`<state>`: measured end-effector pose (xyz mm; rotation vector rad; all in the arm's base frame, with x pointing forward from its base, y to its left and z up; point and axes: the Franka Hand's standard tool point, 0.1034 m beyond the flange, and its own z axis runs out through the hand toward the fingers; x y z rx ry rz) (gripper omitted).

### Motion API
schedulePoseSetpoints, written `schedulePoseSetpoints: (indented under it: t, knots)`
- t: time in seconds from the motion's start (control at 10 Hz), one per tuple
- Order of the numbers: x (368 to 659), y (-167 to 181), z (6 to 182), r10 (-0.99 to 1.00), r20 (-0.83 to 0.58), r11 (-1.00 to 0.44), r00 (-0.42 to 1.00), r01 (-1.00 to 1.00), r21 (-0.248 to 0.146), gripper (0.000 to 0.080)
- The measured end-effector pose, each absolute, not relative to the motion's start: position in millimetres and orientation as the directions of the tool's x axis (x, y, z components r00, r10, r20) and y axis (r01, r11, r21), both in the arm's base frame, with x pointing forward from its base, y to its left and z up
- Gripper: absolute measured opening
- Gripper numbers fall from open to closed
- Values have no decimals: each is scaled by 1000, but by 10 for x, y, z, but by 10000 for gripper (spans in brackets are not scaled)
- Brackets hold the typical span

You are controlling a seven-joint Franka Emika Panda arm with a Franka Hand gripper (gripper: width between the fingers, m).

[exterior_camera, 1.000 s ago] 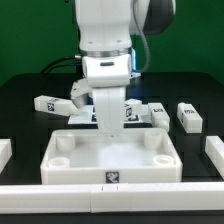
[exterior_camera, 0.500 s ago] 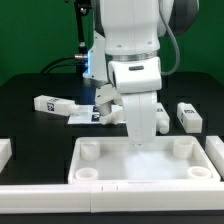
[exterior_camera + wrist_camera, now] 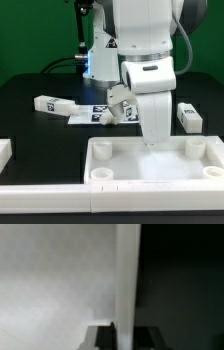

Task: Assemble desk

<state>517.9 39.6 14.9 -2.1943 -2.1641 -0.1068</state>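
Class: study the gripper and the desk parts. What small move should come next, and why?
Probably open the gripper and lift clear: it grips the tabletop by its far rim, all visible sockets are empty, and a leg lies loose behind.

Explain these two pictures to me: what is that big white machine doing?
The big white machine is a robot arm; the gripper at its end is its hand. One picture comes from a camera off the arm, the other from one on its wrist. The gripper seems to pinch the far rim of the tabletop, a white tray; the wrist view shows that rim close up. Loose legs lie on the black table behind: one leg at the exterior view's left, another leg at its right. The flat tagged sheet is the marker board.
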Motion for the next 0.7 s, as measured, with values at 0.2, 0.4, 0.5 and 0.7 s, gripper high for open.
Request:
schedulePoseSetpoints:
  t: [0.2, 0.4, 0.5, 0.7]
  knots:
    - [5176, 367, 195, 994, 86, -70, 69, 997, 9, 221]
    - [5058, 315, 513, 973, 72, -223, 221, 974, 29, 433]
    - [4997, 357, 612, 932, 73, -359, 356, 933, 27, 566]
    - [4900, 551, 724, 778, 79, -625, 623, 780, 12, 624]
